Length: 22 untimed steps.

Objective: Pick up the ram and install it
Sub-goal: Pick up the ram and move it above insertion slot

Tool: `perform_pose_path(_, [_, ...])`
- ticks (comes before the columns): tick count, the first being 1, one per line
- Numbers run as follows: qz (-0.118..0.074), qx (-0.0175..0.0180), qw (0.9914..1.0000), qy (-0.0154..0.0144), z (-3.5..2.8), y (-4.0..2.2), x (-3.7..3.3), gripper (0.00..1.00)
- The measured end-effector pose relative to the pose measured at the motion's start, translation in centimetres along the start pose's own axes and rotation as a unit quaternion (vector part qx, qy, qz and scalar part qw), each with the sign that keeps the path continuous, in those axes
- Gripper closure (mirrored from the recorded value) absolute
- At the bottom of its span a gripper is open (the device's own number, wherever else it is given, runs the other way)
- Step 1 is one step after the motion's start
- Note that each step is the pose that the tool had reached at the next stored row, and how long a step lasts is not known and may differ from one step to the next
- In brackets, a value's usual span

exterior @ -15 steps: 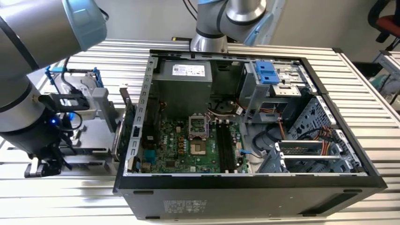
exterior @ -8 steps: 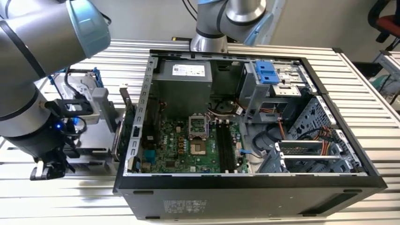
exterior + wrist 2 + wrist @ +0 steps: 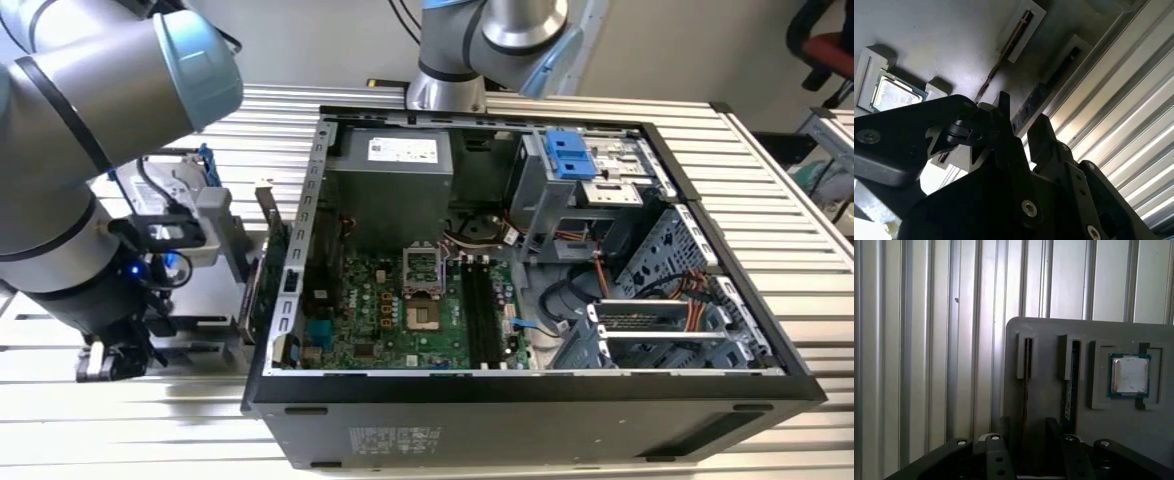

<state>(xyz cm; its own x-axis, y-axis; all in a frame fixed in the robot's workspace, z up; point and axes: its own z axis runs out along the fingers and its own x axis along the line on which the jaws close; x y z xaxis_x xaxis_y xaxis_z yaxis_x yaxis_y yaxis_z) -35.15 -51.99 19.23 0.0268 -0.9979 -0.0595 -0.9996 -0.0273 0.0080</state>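
One gripper (image 3: pixel 1029 424), fingers (image 3: pixel 1055 432) apart (near ram (image 3: pixel 1068 397))

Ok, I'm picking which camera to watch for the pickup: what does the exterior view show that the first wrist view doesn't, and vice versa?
Exterior view: the open black computer case with its green motherboard and long black memory slots, plus the grey robot arm.
First wrist view: the grey slotted tray holding a thin ram stick on edge, a second stick beside it and a square silver processor chip.
Both: the ribbed metal table and the arm's black fingers, spread apart in the wrist view.
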Motion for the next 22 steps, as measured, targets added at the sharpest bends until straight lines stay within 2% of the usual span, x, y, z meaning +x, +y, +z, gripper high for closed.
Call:
perform_pose_path(11, [0.000, -0.0007, 1.00000, 0.0000, 0.08, 0.00, -0.10, 0.00])
perform_pose_path(12, [0.000, -0.0008, 1.00000, 0.0000, 0.08, 0.00, -0.10, 1.00])
perform_pose_path(22, [0.000, -0.0016, 1.00000, 0.0000, 0.08, 0.00, -0.09, 1.00])
